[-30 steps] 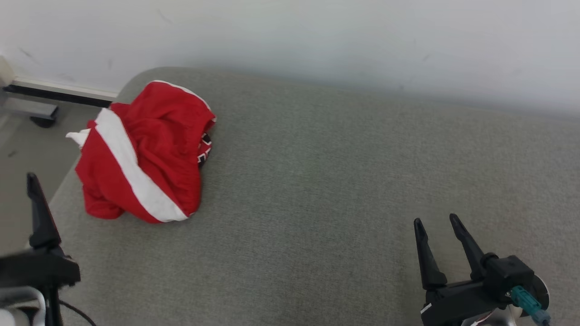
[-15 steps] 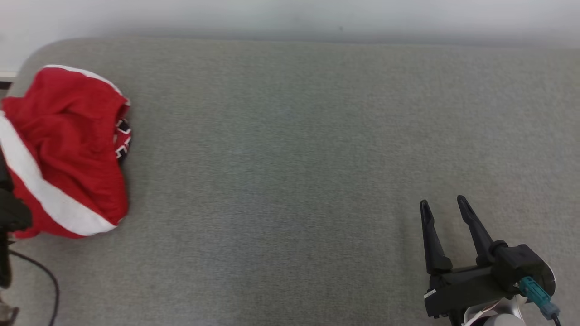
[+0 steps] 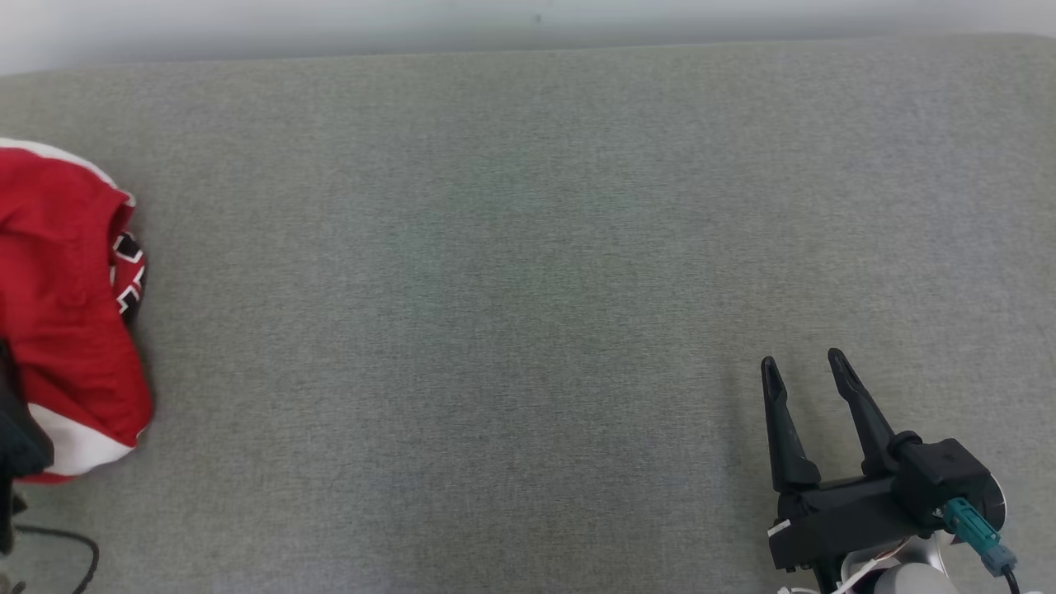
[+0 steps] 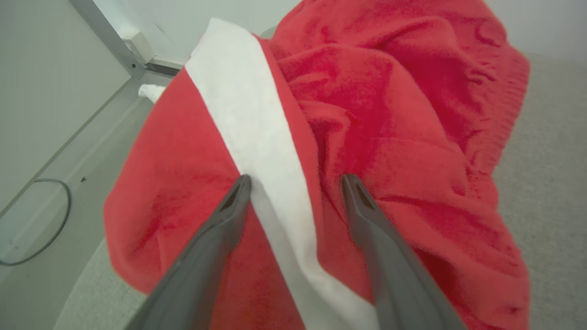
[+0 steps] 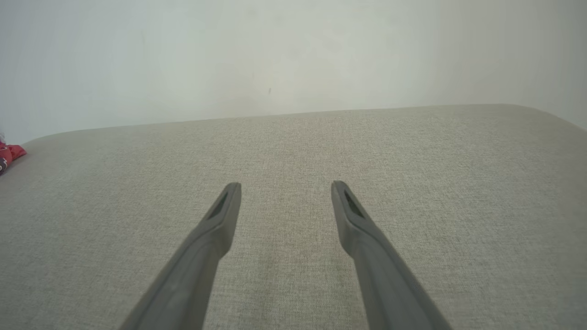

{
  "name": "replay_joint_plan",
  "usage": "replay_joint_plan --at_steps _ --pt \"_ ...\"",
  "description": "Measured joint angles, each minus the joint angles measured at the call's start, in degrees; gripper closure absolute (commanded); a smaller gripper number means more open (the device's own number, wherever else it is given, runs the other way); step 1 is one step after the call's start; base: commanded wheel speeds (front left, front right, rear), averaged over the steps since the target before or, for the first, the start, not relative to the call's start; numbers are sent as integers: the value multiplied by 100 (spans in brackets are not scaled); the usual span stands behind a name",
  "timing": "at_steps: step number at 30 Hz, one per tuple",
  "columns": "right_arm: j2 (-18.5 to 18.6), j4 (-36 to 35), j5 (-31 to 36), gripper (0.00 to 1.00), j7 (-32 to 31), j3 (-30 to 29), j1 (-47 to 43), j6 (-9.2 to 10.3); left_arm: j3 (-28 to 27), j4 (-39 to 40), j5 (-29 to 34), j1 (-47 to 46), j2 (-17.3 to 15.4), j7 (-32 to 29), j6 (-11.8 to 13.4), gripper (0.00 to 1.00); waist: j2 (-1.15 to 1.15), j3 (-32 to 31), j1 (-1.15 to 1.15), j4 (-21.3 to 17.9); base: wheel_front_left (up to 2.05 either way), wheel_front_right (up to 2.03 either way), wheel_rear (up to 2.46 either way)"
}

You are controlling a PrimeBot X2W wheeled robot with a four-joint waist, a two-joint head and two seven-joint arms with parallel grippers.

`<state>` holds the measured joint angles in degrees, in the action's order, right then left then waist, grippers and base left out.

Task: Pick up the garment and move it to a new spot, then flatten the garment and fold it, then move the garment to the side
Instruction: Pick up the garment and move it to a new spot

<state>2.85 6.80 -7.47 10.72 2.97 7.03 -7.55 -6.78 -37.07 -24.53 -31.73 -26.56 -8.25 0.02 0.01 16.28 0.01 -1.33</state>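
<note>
You're sitting at step one here, the pick-up. The garment [image 3: 66, 313] is lying crumpled at the far left end of the grey padded surface [image 3: 511, 272], red with a white stripe [image 4: 247, 105] running across it. Your left gripper [image 4: 297, 178] is hanging right over the heap with its fingers spread wide, straddling that stripe. It isn't gripping anything, and I can't tell whether the tips are touching the cloth. Your right gripper [image 3: 802, 360] is hovering well apart from it at the lower right, also spread wide and holding nothing.

Next move, I'm guessing: you're going to want to push the left fingers down around a bunch of fabric, maybe the stripe fold between them. Close firmly before lifting, since a loose pinch on a floppy heap is likely to slip. There's plenty of bare surface toward the middle for the new spot.

As for writing, a black-and-white patterned bit [image 3: 128, 276] is peeking out at the garment's right edge. It could be lettering, but it's too small to read. I'm not seeing any brand either.
</note>
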Motion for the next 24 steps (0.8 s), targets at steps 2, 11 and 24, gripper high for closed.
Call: replay_joint_plan --at_steps 2,11,24 --pt "1 16 -1 0 13 -7 3 0 4 -281 -18 3 -4 -132 25 0 0 3 -1 -68 0 0 0" --pt "2 80 1 0 23 -89 5 0 57 -1056 -114 -89 34 121 -62 100 0 -95 -1 -183 0 0 0" --pt "0 335 -189 0 140 19 -123 0 255 160 118 -851 -137 1318 -249 100 -1 -624 -1 84 0 0 0"
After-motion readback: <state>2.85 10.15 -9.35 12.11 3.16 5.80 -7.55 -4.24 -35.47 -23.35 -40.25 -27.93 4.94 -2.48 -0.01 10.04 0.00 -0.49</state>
